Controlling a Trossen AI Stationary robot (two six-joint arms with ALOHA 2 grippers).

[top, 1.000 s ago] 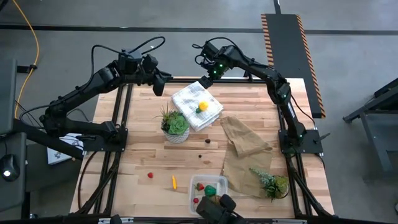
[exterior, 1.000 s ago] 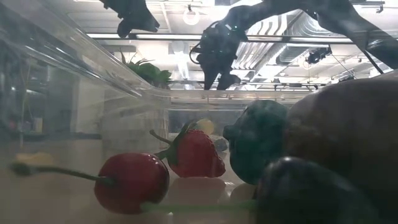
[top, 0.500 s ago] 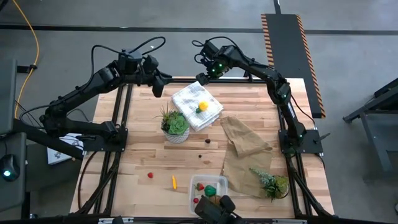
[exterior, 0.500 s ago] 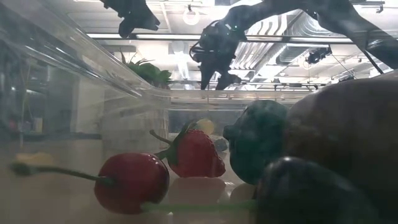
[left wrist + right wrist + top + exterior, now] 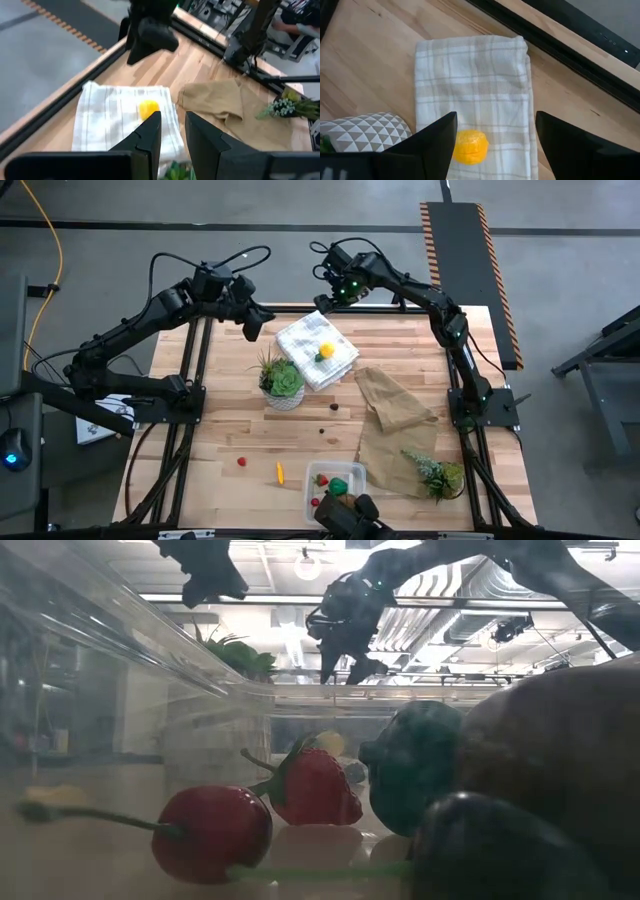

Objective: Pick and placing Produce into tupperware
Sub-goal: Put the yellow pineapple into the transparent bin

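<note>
Right fingers (image 5: 492,142) wide open, empty, above lemon (image 5: 470,146) on cloth (image 5: 475,85) | left fingers (image 5: 172,137) narrowly parted, empty, near cloth; box (image 5: 336,481) at counter's near edge | risk: lemon rolls; fingers snag cloth folds

Overhead, table-level, two wrist cams; wrists share cloth (image 5: 475,95).

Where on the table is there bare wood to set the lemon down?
Bare wood lies left of the potted succulent and between the cloth and the clear box. The right side is crowded: paper bag, second plant.
</note>
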